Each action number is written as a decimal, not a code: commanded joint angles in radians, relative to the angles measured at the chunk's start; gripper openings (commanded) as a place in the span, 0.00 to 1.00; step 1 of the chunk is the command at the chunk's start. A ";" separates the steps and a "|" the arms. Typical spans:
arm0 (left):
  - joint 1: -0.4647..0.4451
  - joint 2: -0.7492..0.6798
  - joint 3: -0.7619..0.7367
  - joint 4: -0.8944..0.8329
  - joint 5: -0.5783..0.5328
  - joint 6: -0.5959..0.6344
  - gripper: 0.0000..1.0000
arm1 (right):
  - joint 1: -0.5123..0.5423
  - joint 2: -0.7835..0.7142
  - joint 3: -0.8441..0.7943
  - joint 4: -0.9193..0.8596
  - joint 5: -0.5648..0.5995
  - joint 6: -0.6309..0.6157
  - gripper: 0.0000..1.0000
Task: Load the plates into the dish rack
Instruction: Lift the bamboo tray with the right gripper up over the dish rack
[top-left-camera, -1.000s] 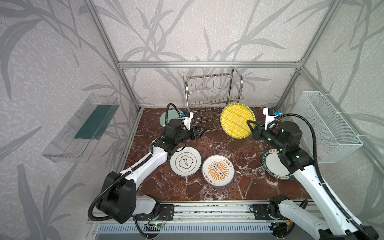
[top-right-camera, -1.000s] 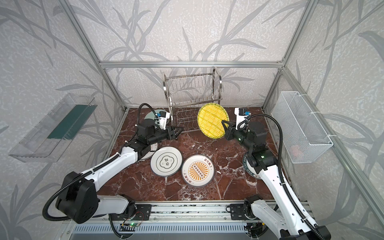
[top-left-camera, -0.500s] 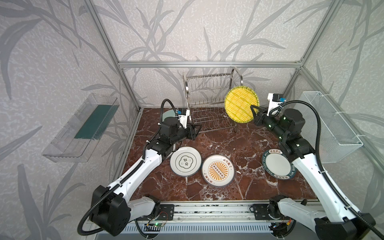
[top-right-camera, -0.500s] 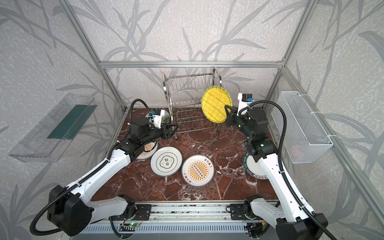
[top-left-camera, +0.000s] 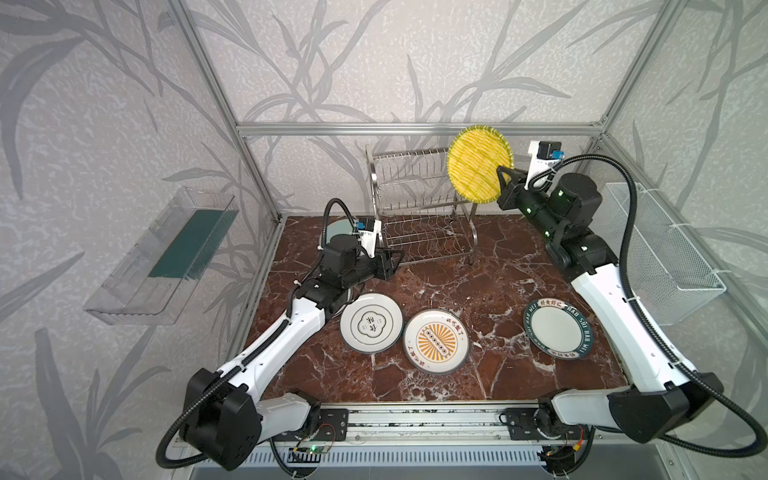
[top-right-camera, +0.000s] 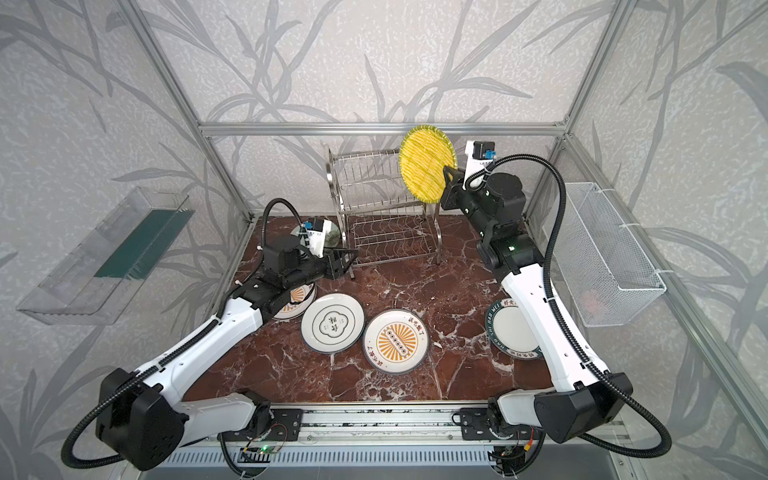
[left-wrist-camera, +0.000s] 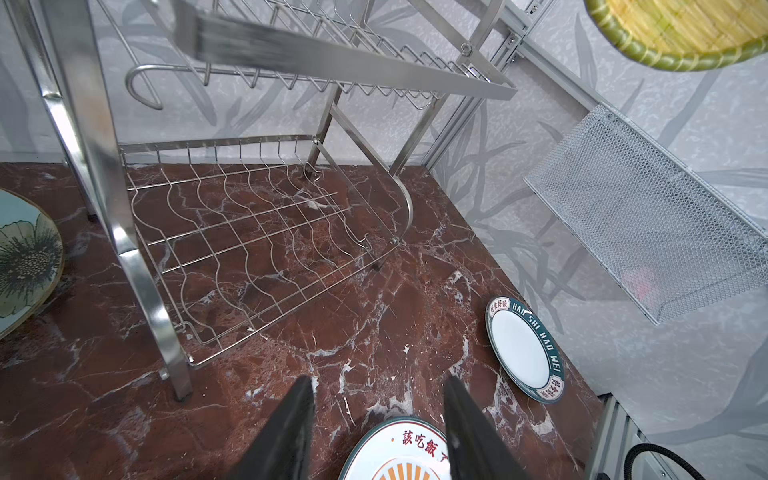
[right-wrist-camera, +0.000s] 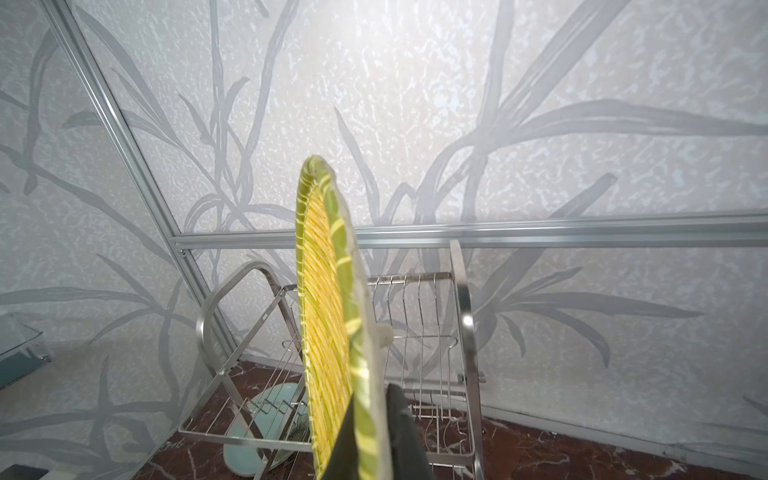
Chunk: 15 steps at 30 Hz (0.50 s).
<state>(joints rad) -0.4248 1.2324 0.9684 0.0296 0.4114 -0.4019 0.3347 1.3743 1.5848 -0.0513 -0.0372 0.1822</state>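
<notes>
My right gripper (top-left-camera: 501, 172) (right-wrist-camera: 370, 413) is shut on the rim of the yellow ribbed plate (top-left-camera: 478, 166) (right-wrist-camera: 324, 332). It holds the plate upright, above the right end of the dish rack's (top-left-camera: 419, 208) (left-wrist-camera: 249, 232) upper tier. My left gripper (top-left-camera: 397, 259) (left-wrist-camera: 379, 382) hovers open and empty over the table by the rack's front left leg. Flat on the table lie a quatrefoil plate (top-left-camera: 371, 323), a sunburst plate (top-left-camera: 436, 341) and a teal lettered plate (top-left-camera: 557, 327). A second sunburst plate (top-right-camera: 297, 297) is partly hidden under my left arm. A mint flower plate (left-wrist-camera: 25, 257) lies left of the rack.
A white mesh basket (top-left-camera: 656, 249) hangs on the right wall and a clear plastic tray (top-left-camera: 166, 257) on the left wall. An aluminium frame bar (top-left-camera: 415, 128) crosses the back wall just behind the raised plate.
My right gripper has lifted the yellow plate up and back, from beside the rack's lower tier to above its upper tier. The left gripper has stayed about where it was.
</notes>
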 joint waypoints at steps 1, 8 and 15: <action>-0.008 -0.041 -0.014 0.003 -0.010 0.015 0.49 | 0.037 0.038 0.097 0.032 0.110 -0.087 0.00; -0.008 -0.072 -0.020 -0.011 -0.015 0.014 0.49 | 0.063 0.152 0.240 -0.019 0.209 -0.133 0.00; -0.010 -0.097 -0.023 -0.028 -0.031 0.027 0.49 | 0.091 0.262 0.334 -0.034 0.365 -0.182 0.00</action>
<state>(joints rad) -0.4313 1.1637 0.9592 0.0124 0.4004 -0.3946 0.4091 1.6085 1.8530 -0.1162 0.2188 0.0345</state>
